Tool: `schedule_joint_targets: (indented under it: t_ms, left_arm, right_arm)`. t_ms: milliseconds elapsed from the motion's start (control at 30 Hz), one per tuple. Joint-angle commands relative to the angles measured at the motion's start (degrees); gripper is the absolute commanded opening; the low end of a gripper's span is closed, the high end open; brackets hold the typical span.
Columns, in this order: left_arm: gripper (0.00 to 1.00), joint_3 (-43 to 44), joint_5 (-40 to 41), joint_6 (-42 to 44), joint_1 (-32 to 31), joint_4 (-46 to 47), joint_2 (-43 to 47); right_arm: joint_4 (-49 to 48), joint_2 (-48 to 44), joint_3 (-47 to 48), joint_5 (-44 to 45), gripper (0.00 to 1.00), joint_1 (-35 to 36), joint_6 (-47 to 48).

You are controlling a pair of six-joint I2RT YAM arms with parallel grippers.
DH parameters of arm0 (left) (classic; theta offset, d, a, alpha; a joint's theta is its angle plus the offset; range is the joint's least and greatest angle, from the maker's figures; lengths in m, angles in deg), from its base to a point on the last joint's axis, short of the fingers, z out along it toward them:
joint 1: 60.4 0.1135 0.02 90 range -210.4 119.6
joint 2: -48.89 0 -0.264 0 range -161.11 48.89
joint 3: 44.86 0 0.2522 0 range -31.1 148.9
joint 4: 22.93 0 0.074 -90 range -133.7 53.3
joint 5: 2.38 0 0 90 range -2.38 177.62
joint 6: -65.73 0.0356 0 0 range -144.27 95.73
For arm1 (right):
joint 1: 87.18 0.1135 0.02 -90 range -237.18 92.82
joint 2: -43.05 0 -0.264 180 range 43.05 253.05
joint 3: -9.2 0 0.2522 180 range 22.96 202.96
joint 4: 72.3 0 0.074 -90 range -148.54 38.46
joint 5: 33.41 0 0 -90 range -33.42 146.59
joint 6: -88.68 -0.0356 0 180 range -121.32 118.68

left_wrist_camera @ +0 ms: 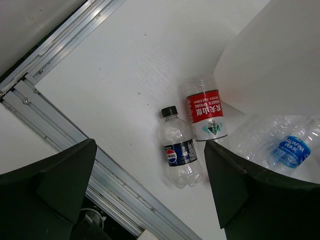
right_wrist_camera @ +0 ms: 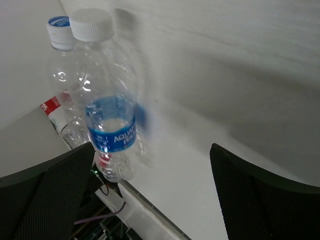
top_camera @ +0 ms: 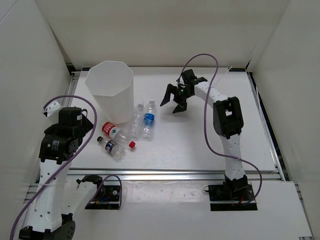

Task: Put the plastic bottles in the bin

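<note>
The tall white bin (top_camera: 109,90) stands at the back left and shows in the left wrist view (left_wrist_camera: 270,55). Four bottles lie just in front of it on the table. They are the blue-labelled one (top_camera: 148,120) (left_wrist_camera: 292,150) (right_wrist_camera: 110,115), the plain one (top_camera: 136,121) (right_wrist_camera: 62,75), the red-labelled one (top_camera: 117,134) (left_wrist_camera: 206,112) and the dark-labelled one (top_camera: 111,146) (left_wrist_camera: 181,155). My left gripper (left_wrist_camera: 150,200) is open and empty, above and left of the dark-labelled bottle. My right gripper (top_camera: 176,97) (right_wrist_camera: 150,200) is open and empty, right of the blue-labelled bottle.
An aluminium rail (top_camera: 175,175) (left_wrist_camera: 75,135) runs along the table's near edge. White walls close in the back and both sides. A black fixture (top_camera: 105,195) sits below the rail near the left base.
</note>
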Motion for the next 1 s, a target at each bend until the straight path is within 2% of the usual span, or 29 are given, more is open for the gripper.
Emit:
schedule_joint_targets:
  t_ms: [0,333,500,600,633,733,833,967]
  left_arm:
    - [1.0,-1.1,-1.5,2.0,-0.2,1.7,1.3]
    - [1.0,-1.1,-0.7,-0.5,-0.2,-1.9,0.8]
    - [1.0,-1.1,-0.1,-0.5,-0.2,-1.9,0.2]
    - [1.0,-1.1,0.6,-0.5,-0.2,-2.6,0.2]
    - [1.0,-1.6,0.6,-1.1,-0.2,-3.1,0.2]
    - [1.0,-2.8,1.1,-1.8,-0.2,-3.7,0.2]
    - [1.0,-4.5,1.1,-3.6,-0.2,-3.7,0.2]
    - [1.0,-4.5,0.0,-5.8,-0.2,-4.3,0.2]
  right_arm:
    - [-6.2,3.5,3.8,-8.9,1.0,1.9,-2.8]
    - [-7.4,13.9,10.1,-14.9,1.0,5.8,-3.7]
    - [-7.4,16.0,10.7,-16.0,1.0,7.1,-3.7]
    - [-7.4,16.5,9.6,-17.3,0.87,7.1,-3.7]
    - [-7.4,15.7,8.9,-18.1,0.69,7.1,-3.2]
    - [-7.4,11.0,2.6,-17.4,0.48,4.6,-2.7]
    - [-7.4,2.9,-5.5,-14.6,0.36,2.2,0.1]
    - [-7.4,-8.7,-10.4,-15.4,0.29,-1.6,1.7]
